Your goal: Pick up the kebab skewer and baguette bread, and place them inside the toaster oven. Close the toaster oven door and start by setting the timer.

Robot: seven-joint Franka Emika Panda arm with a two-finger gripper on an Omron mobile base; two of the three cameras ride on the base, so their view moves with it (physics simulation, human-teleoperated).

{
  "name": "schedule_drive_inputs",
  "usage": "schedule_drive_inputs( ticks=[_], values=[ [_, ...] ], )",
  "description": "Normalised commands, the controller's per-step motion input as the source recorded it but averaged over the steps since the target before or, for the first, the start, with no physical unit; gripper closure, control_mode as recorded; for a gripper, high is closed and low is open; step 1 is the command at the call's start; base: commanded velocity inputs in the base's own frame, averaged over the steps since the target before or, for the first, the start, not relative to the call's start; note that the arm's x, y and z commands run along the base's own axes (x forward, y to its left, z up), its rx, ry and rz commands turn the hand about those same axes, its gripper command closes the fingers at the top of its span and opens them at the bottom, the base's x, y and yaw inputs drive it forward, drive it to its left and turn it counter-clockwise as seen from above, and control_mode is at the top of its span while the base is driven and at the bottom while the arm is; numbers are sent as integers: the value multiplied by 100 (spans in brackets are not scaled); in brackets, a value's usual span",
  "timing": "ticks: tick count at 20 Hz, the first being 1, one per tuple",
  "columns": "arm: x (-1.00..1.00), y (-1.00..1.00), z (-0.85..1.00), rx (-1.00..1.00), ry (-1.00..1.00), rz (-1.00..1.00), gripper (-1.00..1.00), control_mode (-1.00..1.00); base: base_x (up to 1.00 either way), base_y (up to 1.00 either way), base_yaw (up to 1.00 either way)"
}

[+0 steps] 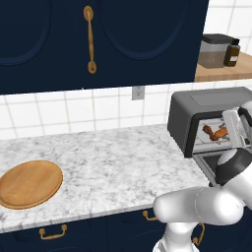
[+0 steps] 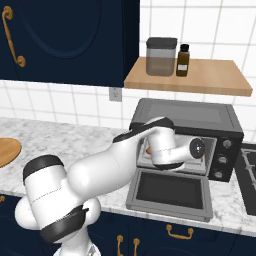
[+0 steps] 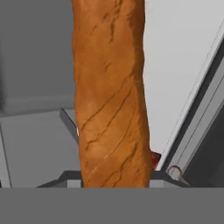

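Note:
The toaster oven [image 1: 197, 106] [image 2: 185, 112] stands on the counter at the right. Its door [image 2: 170, 192] [image 1: 209, 162] hangs open and lies flat in front. My arm reaches into the oven's mouth. In the hand view the orange-brown baguette bread [image 3: 111, 96] runs straight up from between my fingertips, with my gripper [image 3: 114, 179] shut on it. A bit of the loaf [image 2: 148, 150] shows beside my wrist. The kebab skewer [image 1: 210, 132] lies on the rack inside the oven, and one red chunk of it [image 3: 155, 159] peeks out behind the loaf.
A round wooden plate [image 1: 29, 183] [image 2: 6, 150] lies on the marble counter at the far left. Above the oven a wooden shelf [image 2: 215, 80] carries a grey canister [image 2: 161, 56] and a dark bottle [image 2: 183, 60]. Dark blue cabinets hang overhead.

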Motion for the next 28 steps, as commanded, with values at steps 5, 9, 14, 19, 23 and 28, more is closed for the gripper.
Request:
schedule_drive_inputs(
  ticks=[5, 9, 14, 19, 23, 28],
  values=[
    [20, 6, -3, 10, 1, 8, 100, -100, 0, 0, 0],
    [20, 0, -11, 11, 4, 6, 100, -100, 0, 0, 0],
    [15, 5, -28, 12, 9, 4, 100, -100, 0, 0, 0],
    [29, 15, -33, 13, 12, 1, -100, -100, 0, 0, 0],
    [39, 10, -48, 12, 15, 0, -100, -100, 0, 0, 0],
    [31, 2, -50, 13, 13, 0, -100, -100, 0, 0, 0]
  ],
)
